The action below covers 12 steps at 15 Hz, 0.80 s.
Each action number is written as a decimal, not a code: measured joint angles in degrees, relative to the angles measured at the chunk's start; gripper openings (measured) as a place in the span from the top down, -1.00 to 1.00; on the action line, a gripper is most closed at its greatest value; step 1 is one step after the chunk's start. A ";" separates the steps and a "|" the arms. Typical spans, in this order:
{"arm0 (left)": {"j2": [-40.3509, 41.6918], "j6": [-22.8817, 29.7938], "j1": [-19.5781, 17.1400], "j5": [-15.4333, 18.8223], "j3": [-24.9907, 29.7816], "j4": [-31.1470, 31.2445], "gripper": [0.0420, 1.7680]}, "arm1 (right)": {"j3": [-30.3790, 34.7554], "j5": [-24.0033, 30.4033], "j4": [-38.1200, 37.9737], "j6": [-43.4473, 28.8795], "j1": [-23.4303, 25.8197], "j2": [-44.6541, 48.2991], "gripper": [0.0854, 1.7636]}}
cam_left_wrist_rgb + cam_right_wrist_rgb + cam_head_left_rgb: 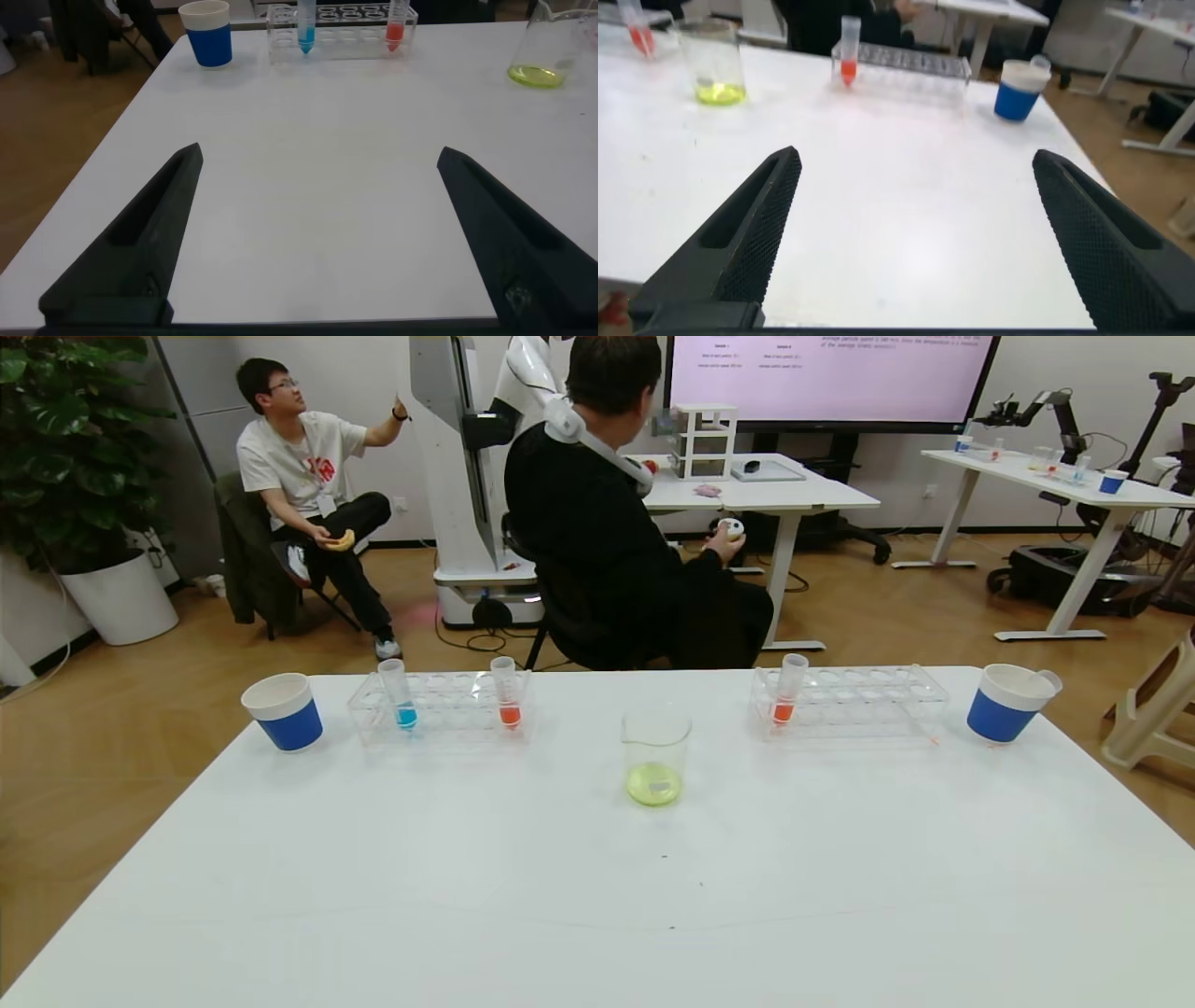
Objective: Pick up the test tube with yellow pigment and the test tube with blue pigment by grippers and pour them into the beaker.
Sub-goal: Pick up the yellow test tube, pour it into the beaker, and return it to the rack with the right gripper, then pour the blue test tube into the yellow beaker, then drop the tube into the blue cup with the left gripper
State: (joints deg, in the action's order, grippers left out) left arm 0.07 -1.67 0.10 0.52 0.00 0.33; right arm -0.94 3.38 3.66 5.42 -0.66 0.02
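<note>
Both grippers are spread wide and empty: left gripper point(318, 243) hangs low over the bare near-left part of the table point(597, 896), right gripper point(915, 243) likewise on the near right, neither close to any tube. Beaker point(656, 753) stands mid-table with yellow-green liquid already in its bottom, so I judge the yellow pour done. Blue-pigment tube point(401, 695) stands upright in the left rack point(439, 707), near its left end, an orange tube point(507, 693) further along. Next move, by my read: left arm reaches forward to the rack, closes on the blue tube's upper part, lifts straight out. Head view shows neither arm; only the wrist views give the finger spread. No yellow tube visible anywhere. Right blue cup point(1020, 90) has something pale sticking out; can't tell what.
</note>
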 joint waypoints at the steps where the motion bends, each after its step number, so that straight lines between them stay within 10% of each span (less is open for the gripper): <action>1: 0.00 0.00 0.00 -0.01 0.00 0.02 -0.98 | 0.41 -1.18 -3.24 0.02 0.02 0.00 -0.96; 12: 0.00 -0.20 0.00 0.00 0.00 0.05 -0.98 | 0.83 -2.19 -4.51 -0.59 -0.02 0.00 -0.96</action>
State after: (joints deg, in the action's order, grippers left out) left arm 0.07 -1.87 0.10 0.52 0.00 0.38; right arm -0.11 1.18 -0.85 4.84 -0.68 0.02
